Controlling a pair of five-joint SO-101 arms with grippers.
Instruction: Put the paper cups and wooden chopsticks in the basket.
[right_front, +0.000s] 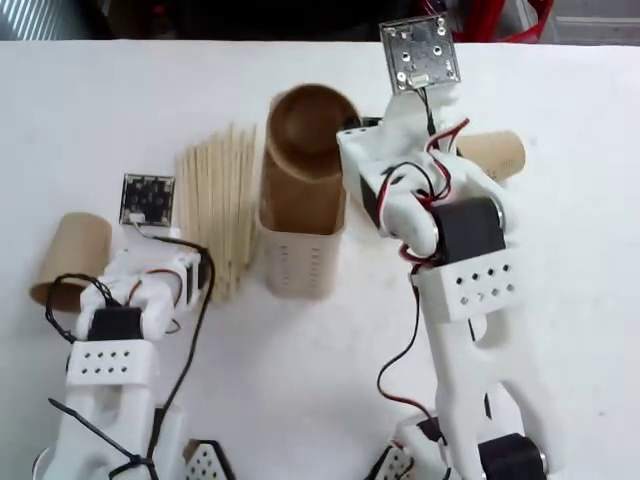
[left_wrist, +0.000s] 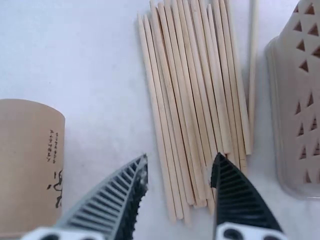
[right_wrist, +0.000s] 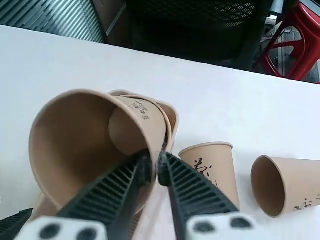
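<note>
The right gripper pinches the rim of a paper cup over the basket, while the left gripper stands wide open above the ends of the wooden chopsticks lying beside it.

A white table, with a red chair behind it.

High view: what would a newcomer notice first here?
The right gripper, shut on the rim of a paper cup, holds it tilted at the mouth of the basket mid-table. Beside the basket, the left gripper hangs open over a fan of wooden chopsticks.
</note>
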